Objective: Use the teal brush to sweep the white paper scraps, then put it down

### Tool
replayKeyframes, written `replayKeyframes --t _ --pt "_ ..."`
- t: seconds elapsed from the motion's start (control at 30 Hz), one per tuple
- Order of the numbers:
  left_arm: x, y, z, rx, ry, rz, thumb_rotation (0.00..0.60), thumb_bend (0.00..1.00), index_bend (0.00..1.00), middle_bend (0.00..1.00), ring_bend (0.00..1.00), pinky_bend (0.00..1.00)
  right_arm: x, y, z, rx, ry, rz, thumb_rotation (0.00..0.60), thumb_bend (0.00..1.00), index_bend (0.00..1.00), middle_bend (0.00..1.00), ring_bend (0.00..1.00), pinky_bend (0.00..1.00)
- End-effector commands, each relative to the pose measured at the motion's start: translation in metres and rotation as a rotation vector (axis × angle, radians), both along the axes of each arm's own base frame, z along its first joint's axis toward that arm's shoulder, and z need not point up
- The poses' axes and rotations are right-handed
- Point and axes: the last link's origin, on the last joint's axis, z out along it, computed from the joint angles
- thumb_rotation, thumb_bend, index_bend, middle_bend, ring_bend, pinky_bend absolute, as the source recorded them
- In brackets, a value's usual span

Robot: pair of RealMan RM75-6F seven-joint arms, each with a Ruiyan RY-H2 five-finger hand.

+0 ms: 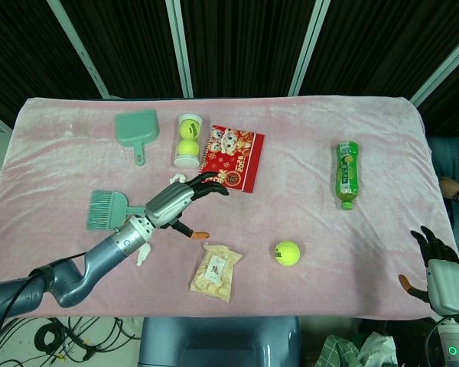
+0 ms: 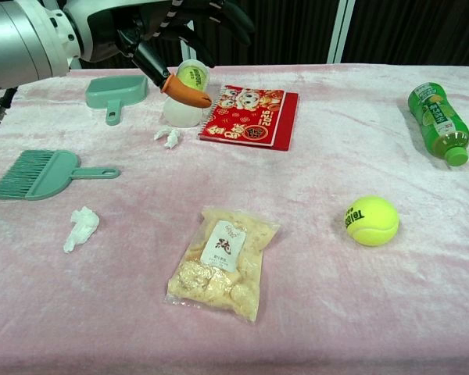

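Observation:
The teal brush point(image 1: 107, 209) point(image 2: 43, 173) lies flat on the pink cloth at the left, bristles to the left, handle pointing right. One white paper scrap point(image 2: 81, 227) point(image 1: 144, 254) lies in front of it; another scrap point(image 2: 169, 137) point(image 1: 177, 179) lies near the ball tube. My left hand point(image 1: 185, 200) point(image 2: 172, 35) hovers above the cloth just right of the brush handle, fingers spread, holding nothing. My right hand point(image 1: 438, 267) sits off the table's near right corner, fingers apart and empty.
A teal dustpan point(image 1: 138, 130) lies at the back left beside a tube of tennis balls point(image 1: 187, 140) and a red booklet point(image 1: 234, 157). A snack bag point(image 1: 215, 271), a loose tennis ball point(image 1: 287, 252) and a green bottle point(image 1: 346, 173) lie further right.

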Motion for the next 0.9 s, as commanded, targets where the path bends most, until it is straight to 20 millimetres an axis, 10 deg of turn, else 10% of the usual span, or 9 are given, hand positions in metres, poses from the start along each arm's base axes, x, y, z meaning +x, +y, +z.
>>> replayKeyframes --t 0.03,0.37,0.9 --pt "-0.005 0.003 0.001 0.034 0.042 -0.005 0.600 0.12 0.23 0.20 0.07 0.29 0.000 0.000 0.000 0.002 -0.002 0.000 0.600 0.16 0.16 0.06 0.14 0.18" --pt "-0.060 0.030 0.014 0.404 0.485 0.073 0.600 0.12 0.22 0.21 0.10 0.30 0.000 0.000 0.000 0.007 -0.009 0.003 0.600 0.16 0.16 0.06 0.14 0.18" --pt "-0.112 0.036 0.017 0.362 0.781 0.226 0.600 0.12 0.28 0.36 0.18 0.33 -0.001 0.000 -0.001 0.005 -0.017 -0.011 0.600 0.16 0.15 0.06 0.14 0.18"
